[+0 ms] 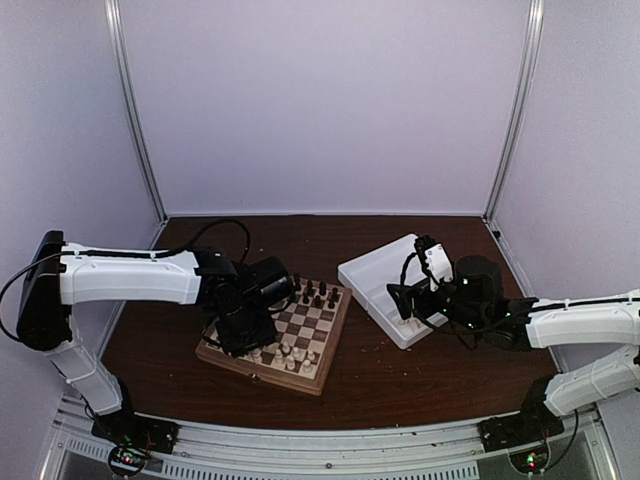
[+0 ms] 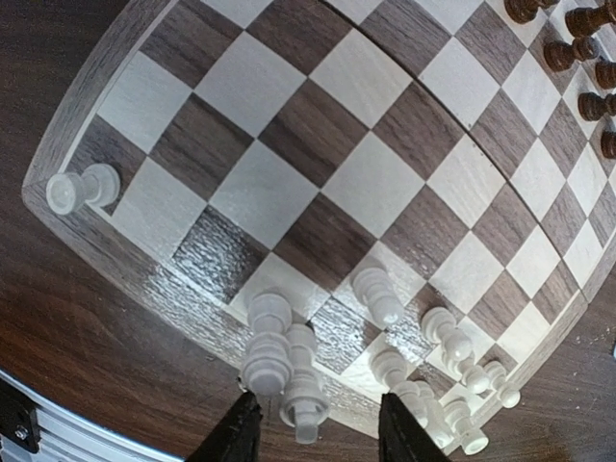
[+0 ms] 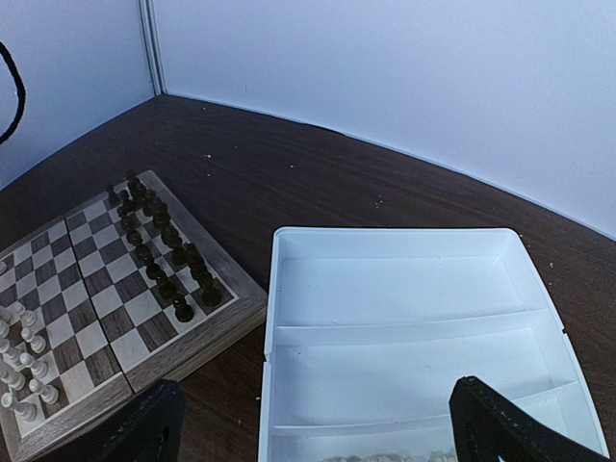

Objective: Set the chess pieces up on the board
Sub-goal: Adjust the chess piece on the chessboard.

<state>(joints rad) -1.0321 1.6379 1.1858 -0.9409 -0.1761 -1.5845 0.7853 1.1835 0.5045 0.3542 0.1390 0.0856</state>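
**Left claw** [image 2: 320, 402]: low over the near edge of the board [image 2: 308, 125], jaws part-way apart. One cream piece [image 2: 303, 399] sits between the fingers. There is a clear gap between it and the right finger. On the left side the view is too tight to tell whether finger and piece touch, so no grip is entered.

**Around the left claw:**
- A second cream figure stands just ahead of the one between the fingers, close against it.
- More cream pieces [image 2: 443, 337] cluster ahead of the right finger and off to its right, all on the board's nearest rows.
- One stands upright far to the left of the claw, at the board's corner square.
- The dark pieces [image 2: 577, 48] stand far ahead and to the right, along the opposite edge.

**Right claw** [image 3: 327, 428]: jaws spread fully, with nothing between them. It hangs above the white tray [image 3: 385, 236], whose dividers run directly below and ahead of the fingers. Something pale shows in the compartment nearest the claw, cut off by the picture's edge and not identifiable. The board lies to the left of this claw, its corner just beside the tray, on the brown table [image 3: 289, 164].
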